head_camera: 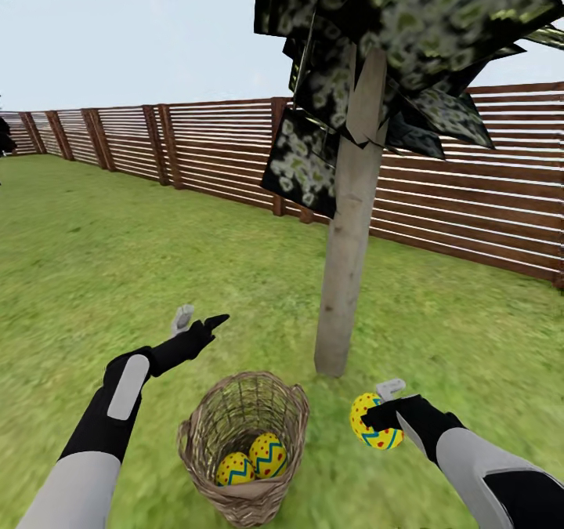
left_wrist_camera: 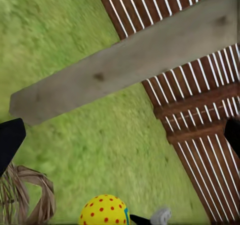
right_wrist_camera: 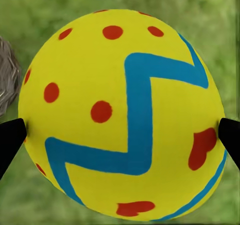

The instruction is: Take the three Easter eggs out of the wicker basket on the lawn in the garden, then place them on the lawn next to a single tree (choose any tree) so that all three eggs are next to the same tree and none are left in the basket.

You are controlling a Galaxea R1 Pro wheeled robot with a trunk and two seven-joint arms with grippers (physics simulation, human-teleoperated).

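Observation:
The wicker basket point(head_camera: 243, 444) stands on the lawn point(head_camera: 117, 262) just in front of the tree point(head_camera: 345, 278). Two Easter eggs lie inside it, one point(head_camera: 267, 454) beside the other point(head_camera: 234, 469). My right gripper point(head_camera: 380, 415) is shut on a third Easter egg point(head_camera: 373, 422), held above the grass right of the basket and near the trunk's foot. In the right wrist view that egg point(right_wrist_camera: 122, 115) sits between the two fingertips. My left gripper point(head_camera: 197, 321) is open, above the grass left of the trunk. The left wrist view takes in the trunk point(left_wrist_camera: 125, 65), the basket rim point(left_wrist_camera: 30, 197) and the held egg point(left_wrist_camera: 103, 211).
A brown slatted fence point(head_camera: 470, 200) runs behind the tree, close on the right and farther off on the left. Dark mottled leaf panels point(head_camera: 392, 19) hang overhead. Open grass spreads to the left of the basket.

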